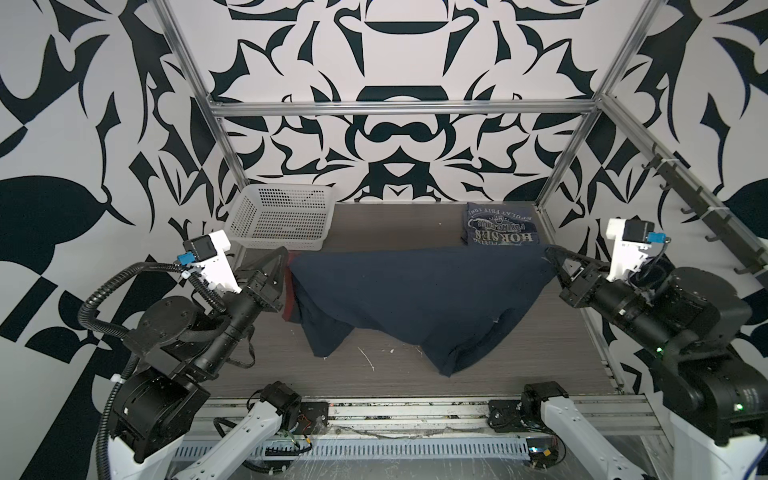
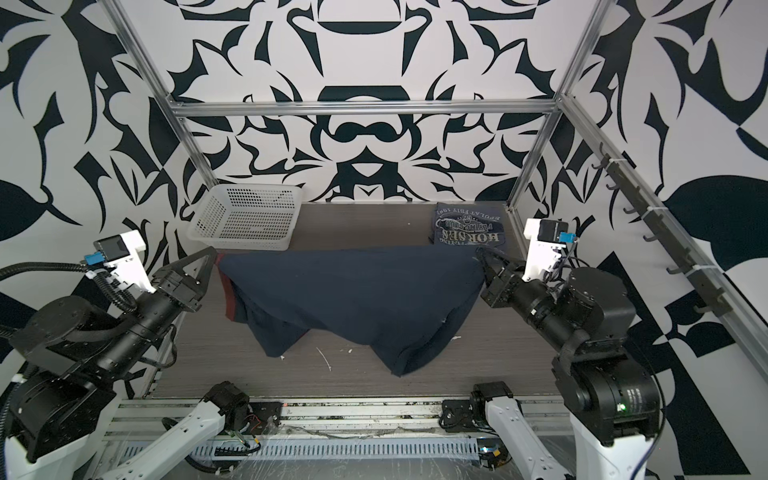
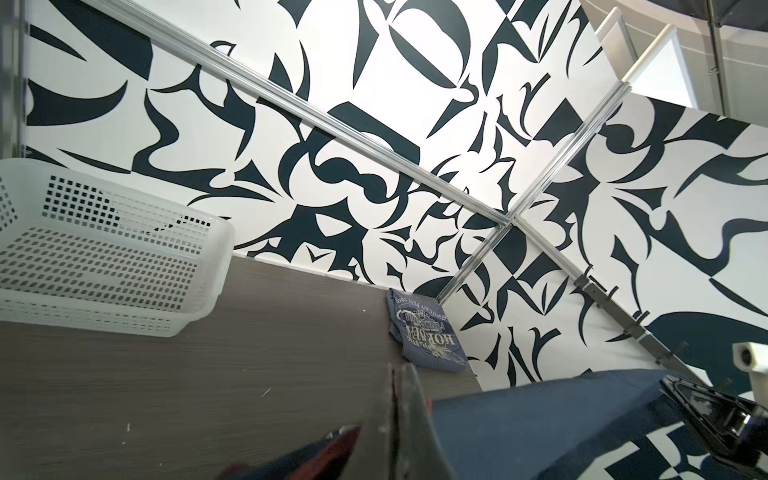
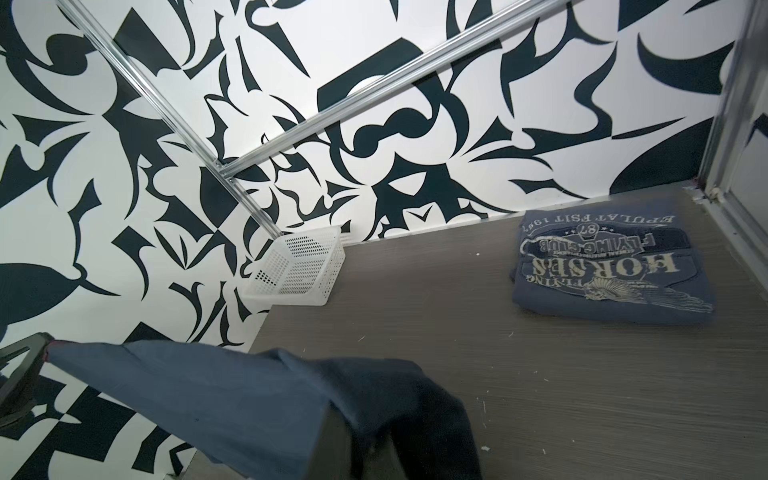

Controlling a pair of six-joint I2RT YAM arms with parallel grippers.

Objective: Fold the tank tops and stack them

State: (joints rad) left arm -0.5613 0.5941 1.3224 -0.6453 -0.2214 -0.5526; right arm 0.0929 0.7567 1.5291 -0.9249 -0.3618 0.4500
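The dark navy tank top hangs stretched between my two grippers above the table, with its lower folds sagging onto the wood. My left gripper is shut on its red-trimmed left end, and in the left wrist view the fingers are pressed together with navy cloth beside them. My right gripper is shut on the right end; in the right wrist view the navy cloth drapes over its jaws and partly hides them. The grey-blue tank top lies folded at the back right, its white print facing up.
A white perforated basket stands at the back left of the wooden table. Aluminium frame posts rise at the table's back corners. A rail with black hooks runs along the right side.
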